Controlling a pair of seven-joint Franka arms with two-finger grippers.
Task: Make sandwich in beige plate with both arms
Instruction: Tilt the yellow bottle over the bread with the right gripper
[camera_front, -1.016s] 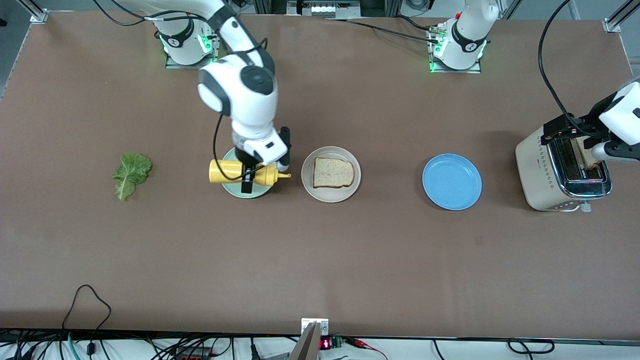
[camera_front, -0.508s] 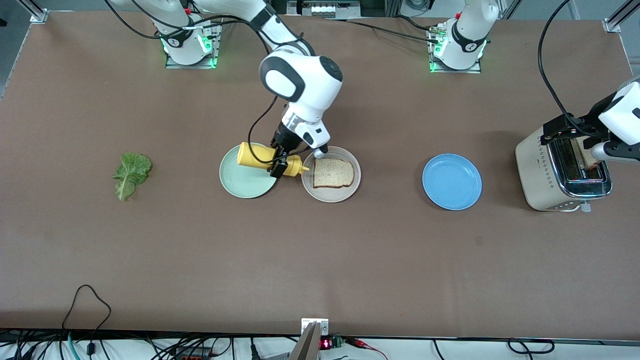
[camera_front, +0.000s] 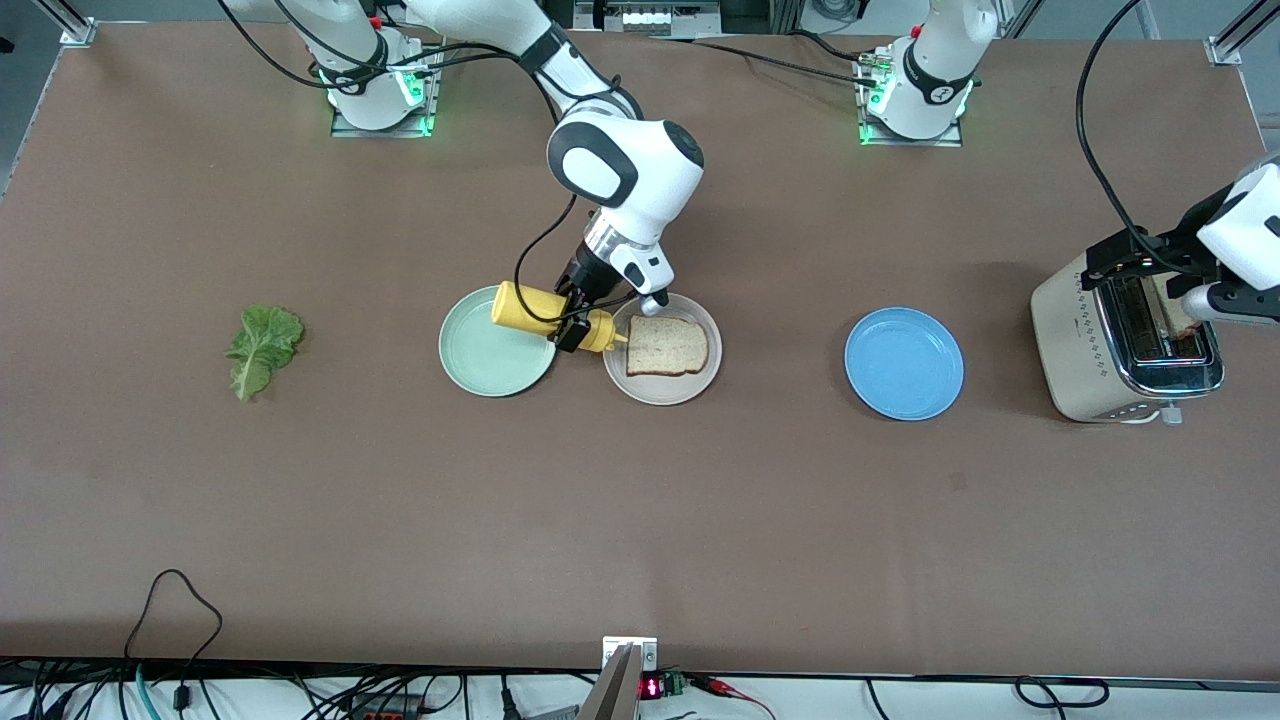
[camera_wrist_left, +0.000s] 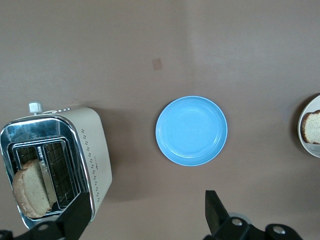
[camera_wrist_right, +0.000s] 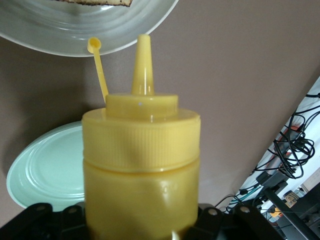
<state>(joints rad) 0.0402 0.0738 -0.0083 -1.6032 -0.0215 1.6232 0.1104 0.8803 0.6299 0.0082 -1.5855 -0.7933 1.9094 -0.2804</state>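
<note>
- At the frame's centre, the right claw (camera_front: 575, 322) gripped a yellow mustard bottle (camera_front: 545, 315), held tilted over the gap between the green plate (camera_front: 480, 362) and the beige plate (camera_front: 662, 385).
- The bottle's nozzle (camera_wrist_right: 143, 65) pointed at the beige plate's rim.
- One bread slice (camera_front: 667, 346) lay on the beige plate.
- A lettuce leaf (camera_front: 262, 347) lay at centre-left on the desk (camera_front: 640, 520).
- At the right edge, the left claw (camera_wrist_left: 145, 217) hung open over the toaster (camera_front: 1125, 345), which held another slice (camera_wrist_left: 30, 189).
- A blue plate (camera_front: 903, 363) sat right of centre.
</note>
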